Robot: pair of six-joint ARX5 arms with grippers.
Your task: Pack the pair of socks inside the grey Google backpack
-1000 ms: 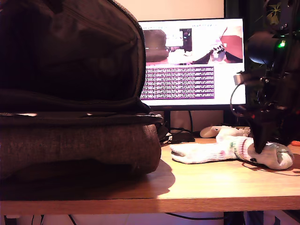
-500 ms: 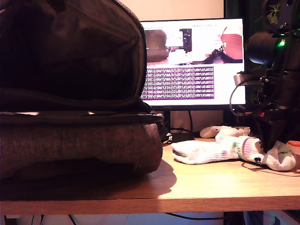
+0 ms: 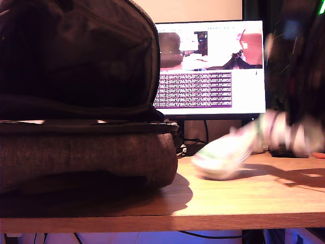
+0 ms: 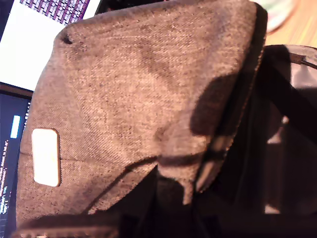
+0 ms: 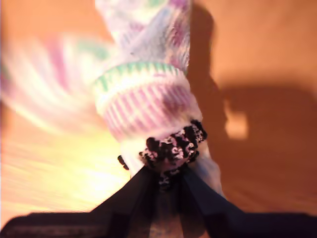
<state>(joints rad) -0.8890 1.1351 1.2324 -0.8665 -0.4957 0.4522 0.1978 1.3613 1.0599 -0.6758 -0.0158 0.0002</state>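
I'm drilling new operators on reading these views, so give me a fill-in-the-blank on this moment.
In the second wrist view my second gripper is shut on the ___.
The grey backpack fills the exterior view's ___ side.
The backpack's small patch is ___.
Missing: socks; left; white.

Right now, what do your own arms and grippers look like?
My second gripper has two black fingers that taper to narrow tips. My second arm is a dark, motion-blurred mass at the exterior view's right, with a blurred greenish light near its top. My first gripper is lost in shadow; no cables or markings are legible.
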